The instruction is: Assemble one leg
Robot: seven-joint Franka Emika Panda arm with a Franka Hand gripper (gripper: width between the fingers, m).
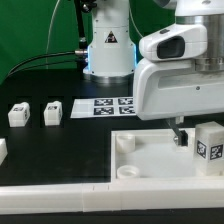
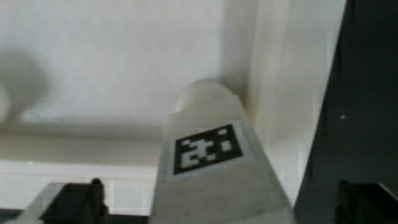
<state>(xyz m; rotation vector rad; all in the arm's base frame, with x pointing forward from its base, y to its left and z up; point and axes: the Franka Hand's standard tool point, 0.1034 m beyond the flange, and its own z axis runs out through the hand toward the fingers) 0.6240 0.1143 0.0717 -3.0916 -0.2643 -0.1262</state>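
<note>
A leg (image 1: 210,148), a white block with a black-and-white tag, stands on the large white panel (image 1: 155,160) near its edge at the exterior view's right. My gripper (image 1: 200,135) hangs right over it. In the wrist view the leg (image 2: 217,160) rises between my two fingertips (image 2: 80,200), with a visible gap on each side, so the gripper (image 2: 222,205) is open around it. Two more legs (image 1: 18,114) (image 1: 52,112) lie on the black table at the exterior view's left.
The marker board (image 1: 110,106) lies in front of the robot base (image 1: 108,55). The panel has round sockets (image 1: 125,142) at its corners. A long white bar (image 1: 70,198) runs along the front. A white part (image 1: 2,150) shows at the left edge.
</note>
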